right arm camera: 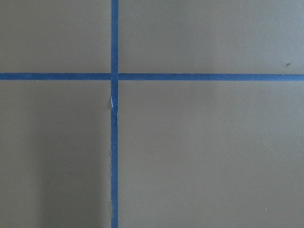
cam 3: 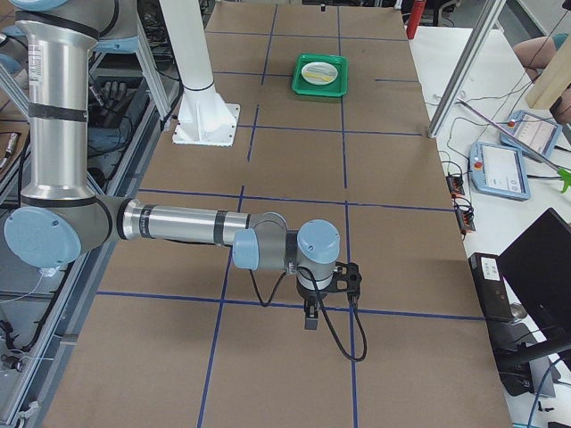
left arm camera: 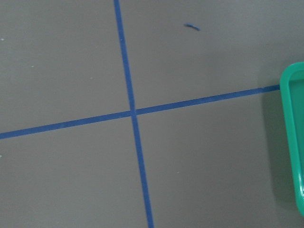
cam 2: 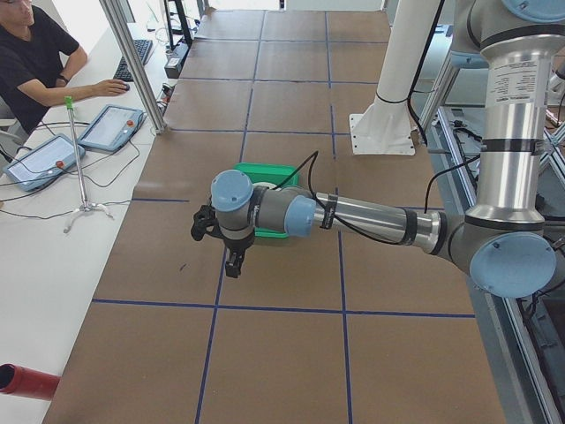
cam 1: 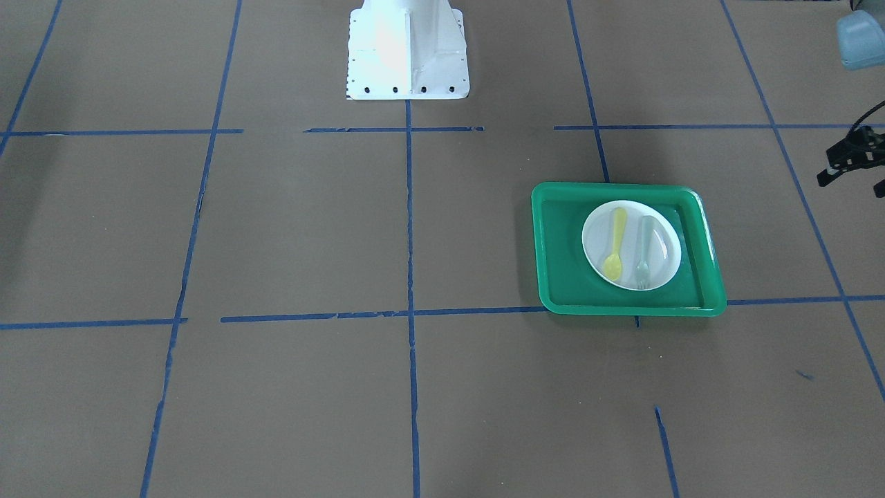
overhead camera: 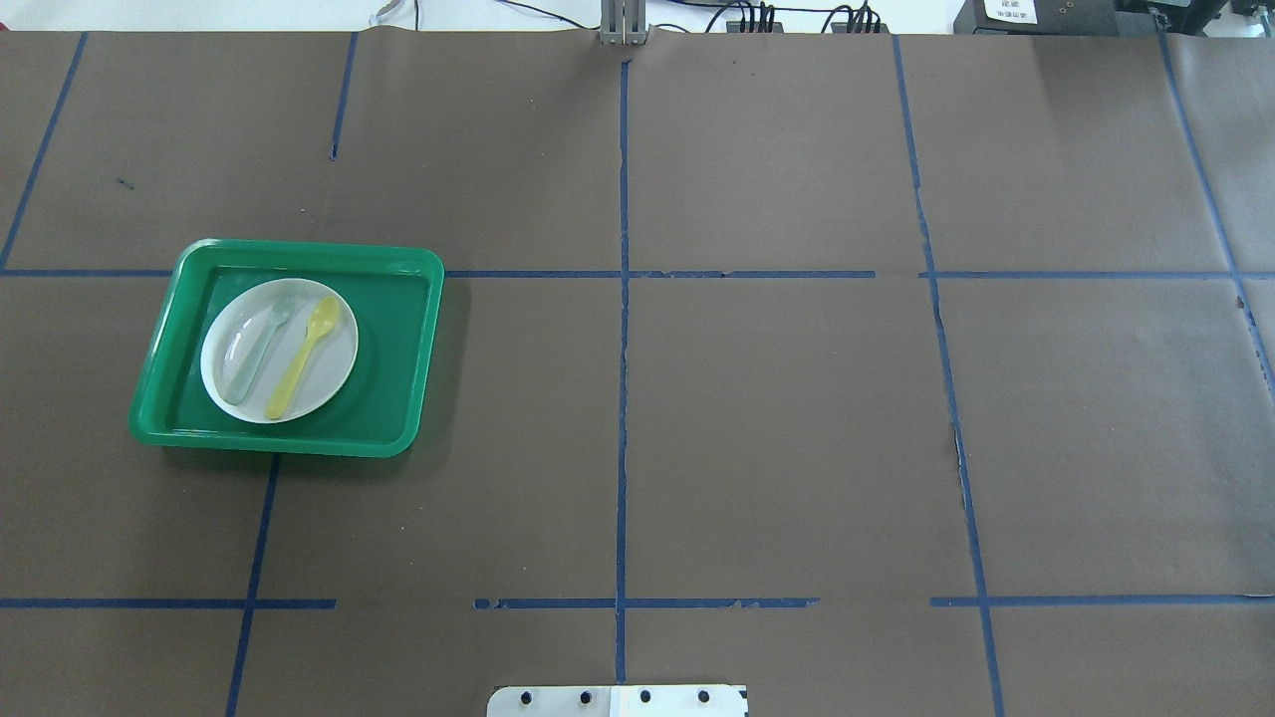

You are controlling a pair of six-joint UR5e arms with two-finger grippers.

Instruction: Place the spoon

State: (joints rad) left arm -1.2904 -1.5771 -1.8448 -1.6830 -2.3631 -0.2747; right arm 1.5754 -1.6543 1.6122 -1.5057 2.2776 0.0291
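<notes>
While both arms hover away from it, spoon lies on the plate in the tray, beside the fork; L gripper: released; R gripper: can't tell if clenched or released

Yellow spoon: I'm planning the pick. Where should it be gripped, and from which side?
Probably the handle of the yellow spoon, mid-length, from straight above, closing across its narrow width: it lies flat on the white plate, and the fork lies close alongside.
</notes>
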